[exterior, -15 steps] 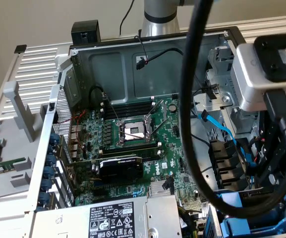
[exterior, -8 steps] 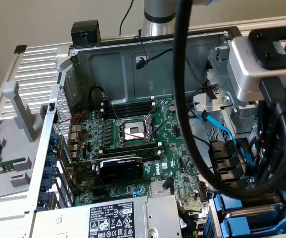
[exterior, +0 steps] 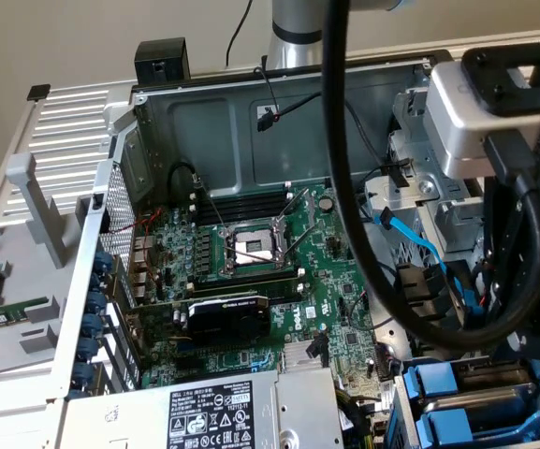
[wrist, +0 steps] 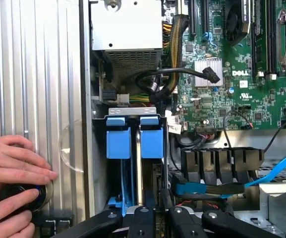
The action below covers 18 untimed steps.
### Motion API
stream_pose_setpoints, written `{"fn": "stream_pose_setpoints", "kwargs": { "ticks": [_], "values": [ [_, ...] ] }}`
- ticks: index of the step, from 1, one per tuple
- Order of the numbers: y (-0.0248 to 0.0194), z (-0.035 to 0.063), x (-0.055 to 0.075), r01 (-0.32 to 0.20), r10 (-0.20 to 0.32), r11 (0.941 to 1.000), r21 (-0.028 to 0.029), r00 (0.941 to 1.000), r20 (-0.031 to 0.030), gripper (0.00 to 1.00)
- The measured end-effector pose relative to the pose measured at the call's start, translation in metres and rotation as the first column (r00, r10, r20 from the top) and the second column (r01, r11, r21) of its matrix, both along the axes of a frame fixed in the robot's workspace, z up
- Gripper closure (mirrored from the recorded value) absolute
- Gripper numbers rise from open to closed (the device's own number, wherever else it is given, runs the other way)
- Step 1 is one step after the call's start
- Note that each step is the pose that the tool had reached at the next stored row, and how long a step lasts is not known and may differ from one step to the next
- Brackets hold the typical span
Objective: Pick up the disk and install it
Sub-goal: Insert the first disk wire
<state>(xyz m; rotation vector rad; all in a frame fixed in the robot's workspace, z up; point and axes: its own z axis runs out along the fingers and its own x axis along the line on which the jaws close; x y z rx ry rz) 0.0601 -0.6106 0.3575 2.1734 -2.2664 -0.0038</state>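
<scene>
Wrist view: gripper (wrist: pixel 155 218) sits low over the drive bay, fingers nearly together; whether they pinch anything cannot be told, the tips are hidden among the black linkages. Two blue carriers (wrist: pixel 134 136) stand side by side in the bay (wrist: pixel 99 148), a narrow gap between them. The disk itself is not distinguishable; presumably it rides in one of these carriers, seated or nearly so.

Count: two blue carriers, one blue data cable (wrist: pixel 276 171), two hands (wrist: pixel 14 168) of a person on a black knob (wrist: pixel 21 196) beside the case.

Risks, as judged: the cable lies just beside the gripper and could snag; a tilted carrier could jam in its rails; the hands rest near the arm's working zone.
</scene>
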Motion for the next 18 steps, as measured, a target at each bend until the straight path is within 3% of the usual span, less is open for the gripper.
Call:
{"fn": "stream_pose_setpoints", "kwargs": {
  "ticks": [3, 8, 18],
  "values": [
    [0.0033, 0.0000, 0.0000, 0.000, 0.000, 1.0000, -0.0034, 1.0000, 0.0000, 0.83],
    [0.0080, -0.0001, 0.0000, -0.001, 0.001, 0.9999, -0.0162, 1.0000, -0.0043, 0.83],
    [0.0082, -0.0065, 0.0000, -0.004, 0.004, 0.9998, -0.0171, 0.9998, -0.0179, 0.83]
  ]
}}
